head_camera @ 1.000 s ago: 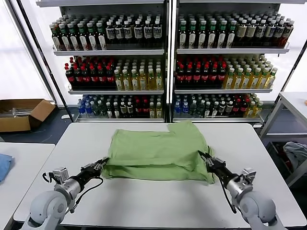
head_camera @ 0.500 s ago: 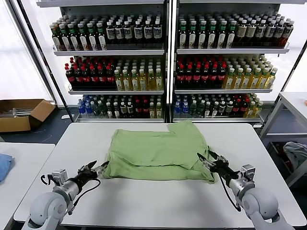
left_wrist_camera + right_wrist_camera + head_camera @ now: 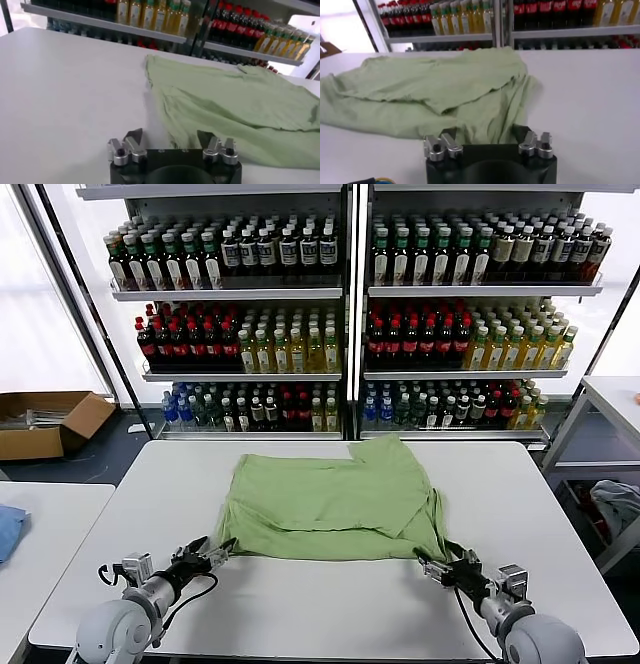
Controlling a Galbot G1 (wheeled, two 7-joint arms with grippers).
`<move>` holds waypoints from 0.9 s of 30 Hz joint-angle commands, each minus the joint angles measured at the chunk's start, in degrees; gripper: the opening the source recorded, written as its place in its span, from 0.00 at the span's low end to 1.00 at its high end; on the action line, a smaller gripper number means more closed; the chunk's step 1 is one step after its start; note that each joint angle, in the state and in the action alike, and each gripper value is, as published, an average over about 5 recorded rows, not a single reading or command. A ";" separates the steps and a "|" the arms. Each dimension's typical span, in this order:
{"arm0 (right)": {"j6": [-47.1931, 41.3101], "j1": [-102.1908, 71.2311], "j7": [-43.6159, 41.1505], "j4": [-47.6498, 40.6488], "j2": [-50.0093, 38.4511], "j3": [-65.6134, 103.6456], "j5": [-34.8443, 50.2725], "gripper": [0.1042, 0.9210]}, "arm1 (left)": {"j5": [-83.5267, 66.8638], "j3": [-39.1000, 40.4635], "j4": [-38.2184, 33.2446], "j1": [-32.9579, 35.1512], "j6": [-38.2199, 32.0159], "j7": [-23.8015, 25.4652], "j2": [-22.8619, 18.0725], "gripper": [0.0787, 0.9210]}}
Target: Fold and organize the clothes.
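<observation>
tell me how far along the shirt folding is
Done: the green shirt lies on the table with its near part doubled over into a rough band, a sleeve still sticking out at the far edge. In hand: nothing. The left gripper and right gripper sit at the shirt's near corners, jaws open, holding no cloth. Left: more folds to make it compact, then tidying it away.

Light green shirt (image 3: 330, 504); white table (image 3: 330, 614); brown box (image 3: 45, 422).
</observation>
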 commanded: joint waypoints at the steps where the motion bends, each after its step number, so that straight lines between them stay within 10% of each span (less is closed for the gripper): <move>1: -0.97 -1.60 0.27 -0.06 0.49 0.02 -2.06 0.54 | 0.52 0.41 0.96 0.27 0.20 0.83 -0.44 0.64; 15: 0.67 -3.88 -0.73 2.64 0.05 0.79 -1.72 0.07 | 0.96 -0.82 -2.22 4.07 0.21 2.04 1.18 0.16; 27: 1.71 -19.04 -3.59 14.33 -0.27 6.64 -2.13 0.05 | 3.28 -10.00 -14.75 20.47 0.25 3.59 1.10 0.02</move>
